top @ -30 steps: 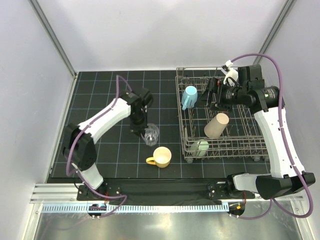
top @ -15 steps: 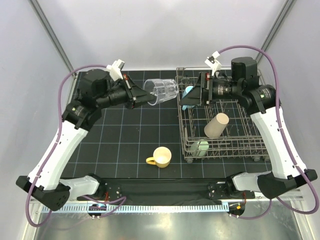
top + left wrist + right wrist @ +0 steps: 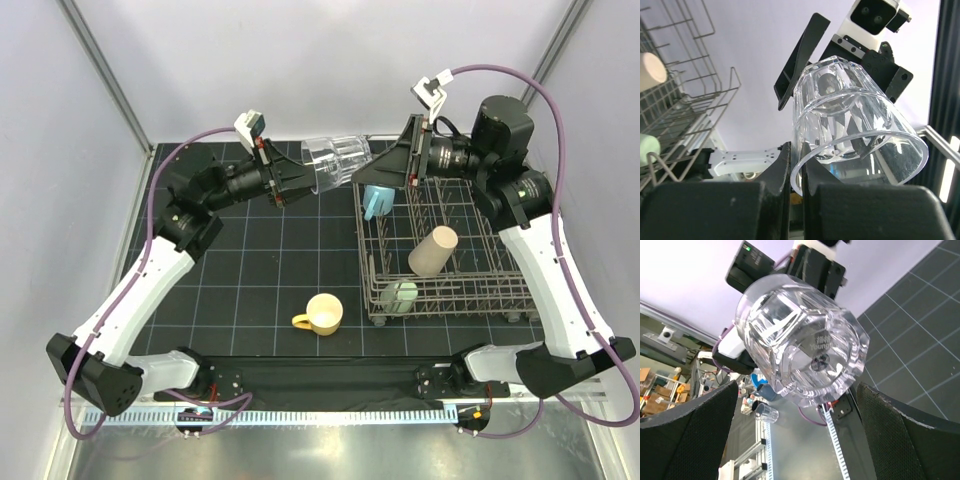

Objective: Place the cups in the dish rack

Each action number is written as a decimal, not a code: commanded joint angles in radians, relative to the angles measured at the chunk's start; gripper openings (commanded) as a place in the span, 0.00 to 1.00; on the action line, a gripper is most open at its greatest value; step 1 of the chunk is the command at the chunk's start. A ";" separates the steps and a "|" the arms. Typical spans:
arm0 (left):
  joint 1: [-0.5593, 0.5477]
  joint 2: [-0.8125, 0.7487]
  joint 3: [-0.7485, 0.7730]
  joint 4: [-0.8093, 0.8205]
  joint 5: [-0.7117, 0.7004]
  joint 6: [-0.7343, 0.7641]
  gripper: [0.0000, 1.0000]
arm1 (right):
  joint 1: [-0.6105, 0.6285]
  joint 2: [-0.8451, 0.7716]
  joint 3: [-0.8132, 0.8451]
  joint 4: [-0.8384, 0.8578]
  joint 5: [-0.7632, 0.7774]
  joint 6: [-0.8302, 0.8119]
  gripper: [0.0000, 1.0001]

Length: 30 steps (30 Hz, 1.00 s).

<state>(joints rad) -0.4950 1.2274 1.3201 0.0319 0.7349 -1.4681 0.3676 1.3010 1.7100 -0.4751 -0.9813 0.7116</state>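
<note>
1. Gripping the clear glass (image 3: 338,160) by its rim in the left tool (image 3: 796,172), clenched tight on the thin wall at the mouth, one finger inside and one outside.
2. Carrying that glass high above the dark gridded tabletop (image 3: 230,280), tipped on its side, with the mouth turned left toward the left tool and the thick base turned right.
3. Meeting it from the right with the right tool (image 3: 380,165), released and spread wide, with the base of the glass between the two fingers and a gap on either side in the right wrist view.
4. Appearing, from above, just at the far left corner of the dish rack (image 3: 366,250), which stands on the right half of the tabletop.
5. Holding three cups inside the rack:
   - the light blue cup (image 3: 377,197) at the far left, partly hidden under the right tool
   - the tan tumbler (image 3: 432,250) near the middle, leaning at a tilt
   - the pale green cup (image 3: 400,296) lying at the near edge
6. Leaving the yellow mug (image 3: 322,313) out on the tabletop, upright with the mouth up and the handle pointing left, just left of the rack's near left corner and well apart from both tools.
</note>
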 commanded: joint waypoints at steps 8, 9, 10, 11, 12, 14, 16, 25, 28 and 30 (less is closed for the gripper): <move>0.004 -0.034 -0.013 0.206 0.064 -0.101 0.00 | 0.016 0.027 -0.013 0.239 -0.031 0.158 0.98; 0.004 -0.032 -0.013 0.209 0.070 -0.104 0.00 | 0.014 0.029 -0.016 0.248 -0.028 0.164 0.98; 0.003 -0.034 -0.013 0.211 0.072 -0.106 0.00 | 0.016 0.030 -0.021 0.257 -0.025 0.184 0.97; 0.003 -0.032 -0.013 0.211 0.075 -0.106 0.00 | 0.017 0.032 -0.026 0.279 -0.023 0.193 0.97; 0.003 -0.032 -0.015 0.211 0.075 -0.106 0.00 | 0.017 0.032 -0.030 0.291 -0.022 0.204 0.97; 0.001 -0.035 -0.019 0.218 0.077 -0.107 0.00 | 0.019 0.034 -0.046 0.338 -0.019 0.245 0.96; 0.001 -0.035 -0.025 0.227 0.077 -0.116 0.00 | 0.022 0.035 -0.061 0.378 -0.020 0.267 0.96; 0.003 0.006 0.007 0.234 0.109 -0.115 0.00 | 0.036 0.070 -0.055 0.400 -0.026 0.293 0.80; 0.003 0.026 0.018 0.232 0.126 -0.120 0.00 | 0.036 0.072 -0.059 0.424 -0.034 0.310 0.35; 0.006 0.037 0.016 0.232 0.135 -0.127 0.09 | 0.034 0.078 -0.050 0.425 -0.037 0.308 0.16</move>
<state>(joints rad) -0.4843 1.2503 1.2919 0.1932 0.8135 -1.5829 0.3950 1.3621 1.6489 -0.1024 -1.0172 1.0096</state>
